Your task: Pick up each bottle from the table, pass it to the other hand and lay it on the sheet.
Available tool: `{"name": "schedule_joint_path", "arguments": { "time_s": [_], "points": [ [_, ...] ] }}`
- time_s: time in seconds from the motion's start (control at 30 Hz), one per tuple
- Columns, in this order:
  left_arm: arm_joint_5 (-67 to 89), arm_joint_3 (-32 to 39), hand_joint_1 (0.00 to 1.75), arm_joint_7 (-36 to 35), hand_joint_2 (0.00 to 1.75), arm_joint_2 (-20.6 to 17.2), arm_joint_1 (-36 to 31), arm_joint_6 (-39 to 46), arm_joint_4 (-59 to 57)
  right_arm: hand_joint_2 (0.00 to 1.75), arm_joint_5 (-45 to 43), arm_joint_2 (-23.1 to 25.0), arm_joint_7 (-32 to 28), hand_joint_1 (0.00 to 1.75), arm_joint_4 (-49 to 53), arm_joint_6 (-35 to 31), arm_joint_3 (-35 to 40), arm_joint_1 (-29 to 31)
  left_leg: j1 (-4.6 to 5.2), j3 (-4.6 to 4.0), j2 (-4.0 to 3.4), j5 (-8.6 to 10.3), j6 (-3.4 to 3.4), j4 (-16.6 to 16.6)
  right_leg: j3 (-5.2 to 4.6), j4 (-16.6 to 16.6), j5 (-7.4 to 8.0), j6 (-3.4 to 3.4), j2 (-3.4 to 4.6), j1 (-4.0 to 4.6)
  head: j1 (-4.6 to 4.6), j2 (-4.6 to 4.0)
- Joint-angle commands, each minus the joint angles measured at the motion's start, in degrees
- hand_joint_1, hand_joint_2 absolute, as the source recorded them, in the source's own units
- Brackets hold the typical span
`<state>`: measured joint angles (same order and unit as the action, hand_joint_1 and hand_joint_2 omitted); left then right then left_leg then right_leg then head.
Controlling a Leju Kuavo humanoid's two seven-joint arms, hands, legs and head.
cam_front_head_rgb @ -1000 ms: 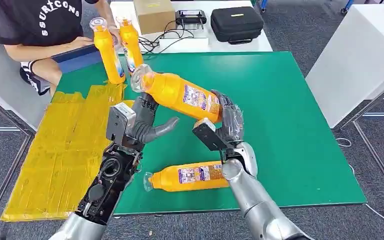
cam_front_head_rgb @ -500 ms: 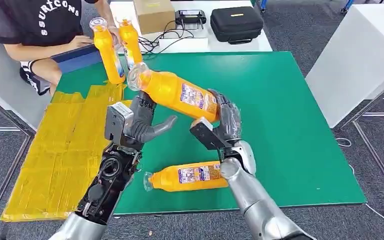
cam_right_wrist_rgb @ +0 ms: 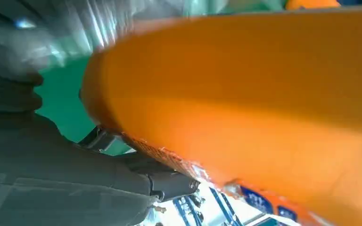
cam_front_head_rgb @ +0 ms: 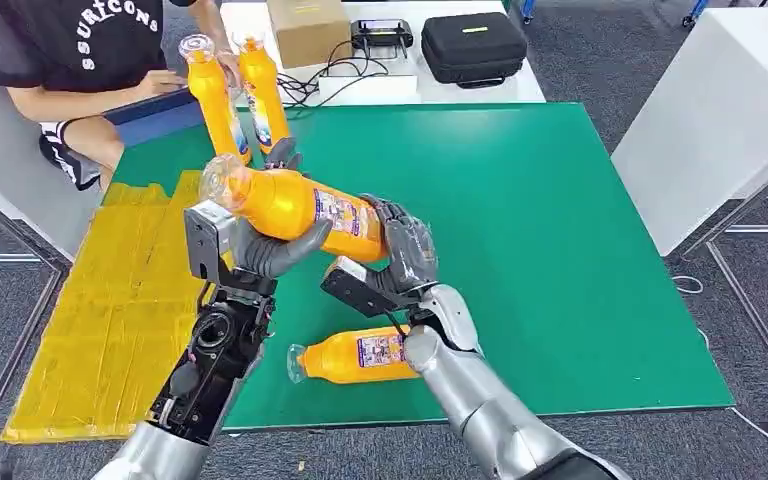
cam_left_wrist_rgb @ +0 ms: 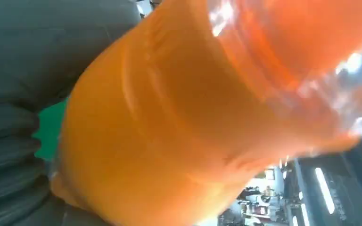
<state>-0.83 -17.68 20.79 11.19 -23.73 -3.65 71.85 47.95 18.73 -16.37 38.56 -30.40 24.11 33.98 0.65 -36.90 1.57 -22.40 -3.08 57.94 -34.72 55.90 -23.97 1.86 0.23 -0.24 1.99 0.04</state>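
An orange bottle (cam_front_head_rgb: 295, 205) hangs tilted over the green mat (cam_front_head_rgb: 560, 230), its clear neck towards the yellow sheet (cam_front_head_rgb: 110, 310). My right hand (cam_front_head_rgb: 400, 255) grips its base end. My left hand (cam_front_head_rgb: 260, 250) is around its upper part: the thumb lies under it and the fingers (cam_front_head_rgb: 280, 158) stand up behind it, not closed. Up close, the bottle (cam_left_wrist_rgb: 179, 122) lies against the left palm, and its body (cam_right_wrist_rgb: 245, 103) sits in the right hand (cam_right_wrist_rgb: 37, 179). A second bottle (cam_front_head_rgb: 360, 355) lies on the mat below my right wrist. Two more bottles (cam_front_head_rgb: 215, 100) (cam_front_head_rgb: 263, 90) stand upright at the far left.
A person (cam_front_head_rgb: 60, 40) sits at the far left corner with a hand near the upright bottles. A cardboard box (cam_front_head_rgb: 308, 28) and a black case (cam_front_head_rgb: 473, 45) rest on the white table behind. A white cabinet (cam_front_head_rgb: 720, 100) stands to the right.
My right hand has carried the bottle left, towards the sheet and into my left hand. The left thumb, free before, now lies under the bottle.
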Motion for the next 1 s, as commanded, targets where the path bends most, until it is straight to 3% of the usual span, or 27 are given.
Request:
{"name": "schedule_joint_path", "arguments": {
  "time_s": [0.03, 0.37, 0.4, 0.43, 1.0],
  "points": [
    [-0.81, 0.60, 0.00, -0.71, 1.75, -0.31, -4.67, -0.41, -7.70, 1.75, 1.31, -0.01, -0.79, 1.75, -7.18, -1.26, 7.28, 1.36, -0.04, 0.33, -0.13, -0.14, 0.18, 0.00, 0.35, -0.04, -0.12, -0.04, 0.00, 0.05, 0.02, -0.02],
    [-3.90, 4.25, 0.00, 0.07, 1.75, -0.06, -4.71, 1.25, -8.90, 1.75, 1.60, 0.77, -0.28, 1.75, -8.72, -1.48, 8.26, 1.69, -0.04, 0.21, -0.10, -0.09, 0.15, -0.02, 0.23, -0.04, -0.07, -0.04, 0.00, 0.05, 0.02, 0.00],
    [-4.64, 4.88, 0.44, 0.39, 1.75, 0.10, -4.50, 1.64, -8.73, 1.75, 1.55, 0.81, -0.24, 1.75, -8.78, -1.46, 8.22, 1.72, -0.05, 0.44, -0.17, -0.20, 0.24, 0.01, 0.45, -0.02, -0.18, -0.07, 0.02, 0.07, 0.04, -0.02],
    [-5.63, 5.36, 1.73, 0.80, 1.75, 0.08, -4.19, 1.84, -8.46, 1.75, 1.41, 0.80, -0.39, 1.75, -8.76, -1.50, 8.15, 1.69, -0.03, 0.29, -0.15, -0.13, 0.17, 0.00, 0.29, -0.02, -0.11, -0.04, 0.03, 0.04, 0.04, 0.00],
    [-7.32, 5.39, 1.75, 1.47, 1.75, -0.17, -4.08, 3.23, -8.68, 1.75, -1.02, 0.19, -2.96, 1.75, -7.24, -2.79, 6.88, 1.70, -0.04, 0.29, -0.07, -0.12, 0.18, -0.02, 0.32, -0.04, -0.12, -0.04, -0.05, 0.04, 0.02, 0.00]
  ]
}}
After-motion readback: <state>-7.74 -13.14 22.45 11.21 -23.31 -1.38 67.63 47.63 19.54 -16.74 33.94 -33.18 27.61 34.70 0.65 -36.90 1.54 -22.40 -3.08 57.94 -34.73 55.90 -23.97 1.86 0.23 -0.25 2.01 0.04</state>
